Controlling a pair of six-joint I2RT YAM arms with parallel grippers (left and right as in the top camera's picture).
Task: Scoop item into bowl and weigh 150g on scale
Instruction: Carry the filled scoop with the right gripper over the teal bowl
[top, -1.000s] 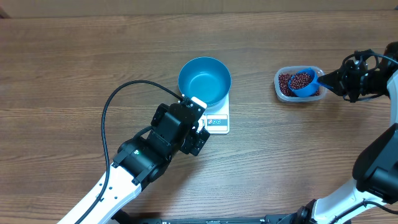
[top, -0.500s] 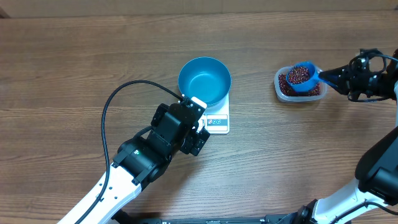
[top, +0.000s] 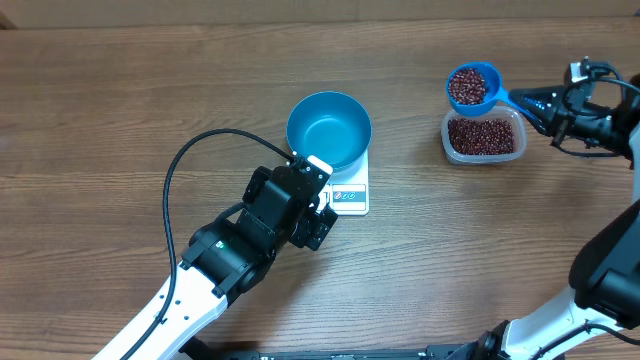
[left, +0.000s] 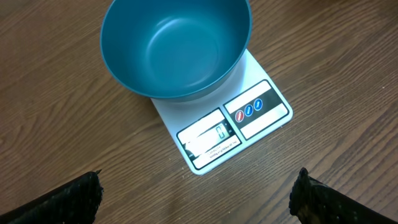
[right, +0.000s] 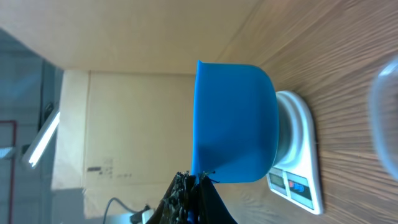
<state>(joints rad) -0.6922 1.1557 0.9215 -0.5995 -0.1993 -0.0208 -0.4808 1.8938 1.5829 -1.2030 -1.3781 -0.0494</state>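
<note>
Beans (top: 467, 90) in scoop (top: 483, 76); right gripper (top: 543, 102) clamps its handle.

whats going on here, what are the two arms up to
The right gripper is shut on the handle of a blue scoop loaded with beans, holding it just beyond the clear tub that holds the rest. The teal bowl sits empty on the scale. The left gripper hangs open near the scale, holding nothing.
</note>
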